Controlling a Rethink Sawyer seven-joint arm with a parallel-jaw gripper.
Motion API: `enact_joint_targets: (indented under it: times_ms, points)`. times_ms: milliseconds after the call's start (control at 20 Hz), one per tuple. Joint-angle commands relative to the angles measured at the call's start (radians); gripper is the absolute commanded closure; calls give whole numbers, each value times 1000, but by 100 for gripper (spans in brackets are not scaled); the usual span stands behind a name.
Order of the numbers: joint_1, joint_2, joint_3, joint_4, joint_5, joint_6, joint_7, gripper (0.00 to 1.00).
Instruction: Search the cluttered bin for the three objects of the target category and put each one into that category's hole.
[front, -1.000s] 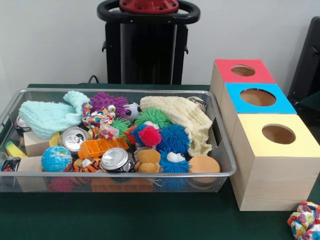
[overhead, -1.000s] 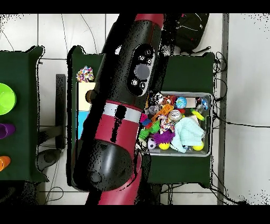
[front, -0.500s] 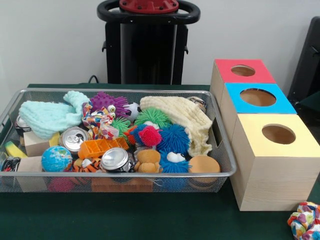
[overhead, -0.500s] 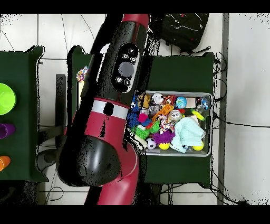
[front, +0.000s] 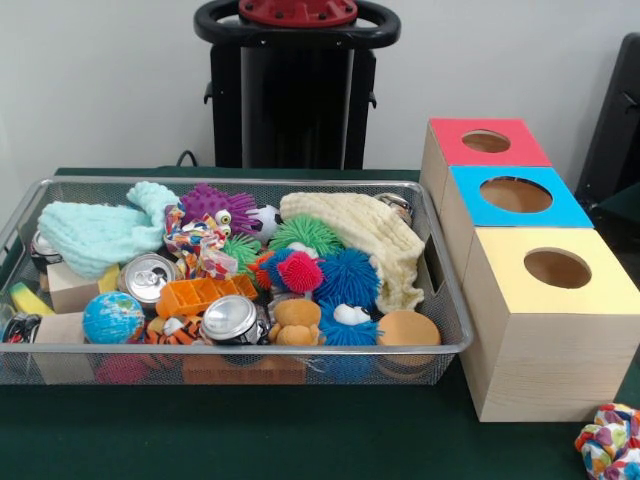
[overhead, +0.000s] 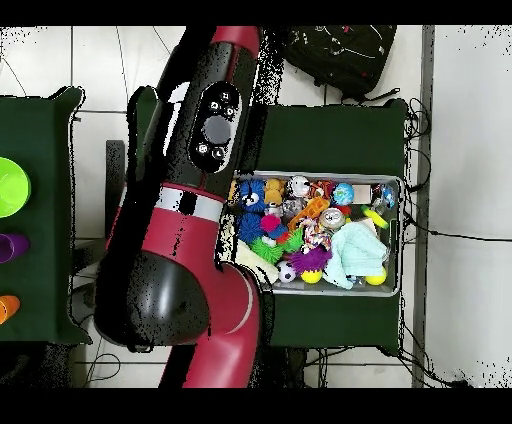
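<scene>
The red and black arm (overhead: 200, 200) has swung further left, uncovering the silver wire-mesh bin (front: 440, 345); fingers not visible, state undeterminable.

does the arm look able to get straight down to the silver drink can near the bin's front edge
Probably yes. The silver drink can lies on top of the clutter in the wire mesh bin with nothing covering it. The red and black arm is off to the side, though, and its gripper isn't in view.
</scene>
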Motion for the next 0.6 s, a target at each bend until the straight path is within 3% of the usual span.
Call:
enact_joint_targets:
  times_ms: [50, 350, 600]
  points:
    - [-34, 40, -187, -20, 75, 85, 23, 0]
    - [-46, 49, -208, -27, 116, -21, -74, 0]
    - [-37, 71, -199, -19, 98, 67, 58, 0]
